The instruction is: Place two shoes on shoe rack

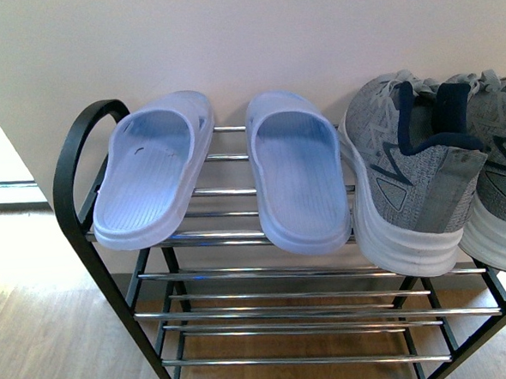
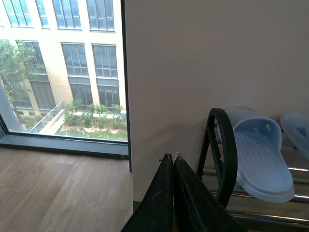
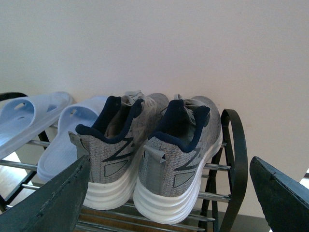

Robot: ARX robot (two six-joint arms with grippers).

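Observation:
Two pale blue slide sandals (image 1: 149, 174) (image 1: 297, 174) lie side by side on the top shelf of the shoe rack (image 1: 239, 235), toes toward the wall. Two grey knit sneakers (image 1: 407, 171) (image 1: 502, 191) with white soles stand to their right, heels outward. In the right wrist view both sneakers (image 3: 113, 154) (image 3: 176, 162) sit on the chrome bars, and my right gripper (image 3: 169, 193) is open and empty just in front of their heels. My left gripper (image 2: 173, 159) is shut and empty, left of the rack's black side frame (image 2: 226, 154), near one sandal (image 2: 260, 154).
The rack stands against a white wall (image 1: 252, 35) on a wooden floor (image 1: 47, 339). Lower chrome shelves (image 1: 304, 315) are bare. A large window (image 2: 63, 67) reaches the floor left of the rack.

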